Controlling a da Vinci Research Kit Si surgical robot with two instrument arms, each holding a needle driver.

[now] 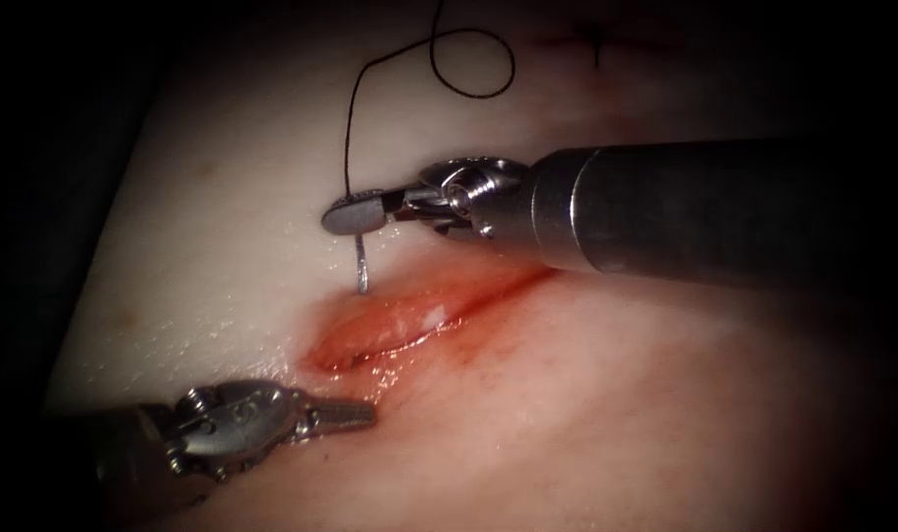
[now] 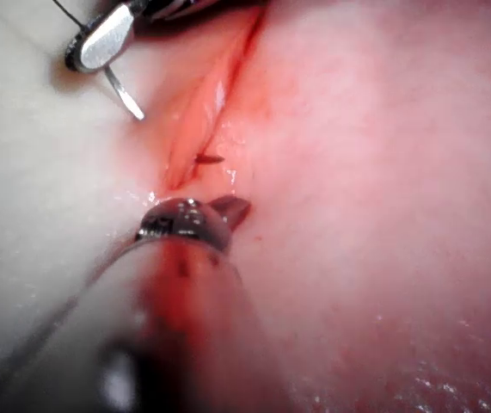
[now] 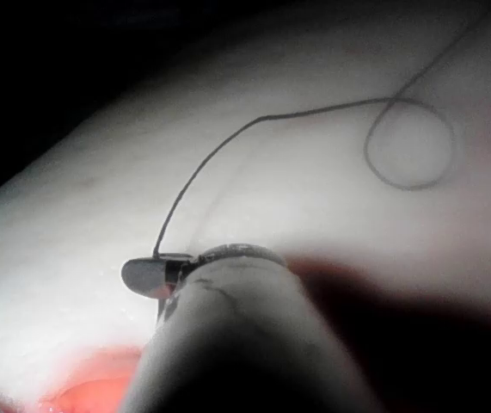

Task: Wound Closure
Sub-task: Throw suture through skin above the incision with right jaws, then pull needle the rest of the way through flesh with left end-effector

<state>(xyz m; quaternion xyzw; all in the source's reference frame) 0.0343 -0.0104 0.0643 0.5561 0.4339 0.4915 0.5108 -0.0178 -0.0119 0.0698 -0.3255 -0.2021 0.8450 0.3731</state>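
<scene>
Needle: I hold it clamped in my right tool, gripped near the thread end, its point driven through the tissue beside the cut's upper edge, showing in the cut. Thread trails slack and looped behind. My left tool, jaws closed on nothing, waits at the cut's left end.

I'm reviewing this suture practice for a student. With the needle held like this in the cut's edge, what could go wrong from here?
The right tool grips the needle near its thread end, so the tip might swivel.
The thread lies looped on the tissue and could snag or knot.
The left tool holds nothing, leaving the cut edge unsupported.
</scene>
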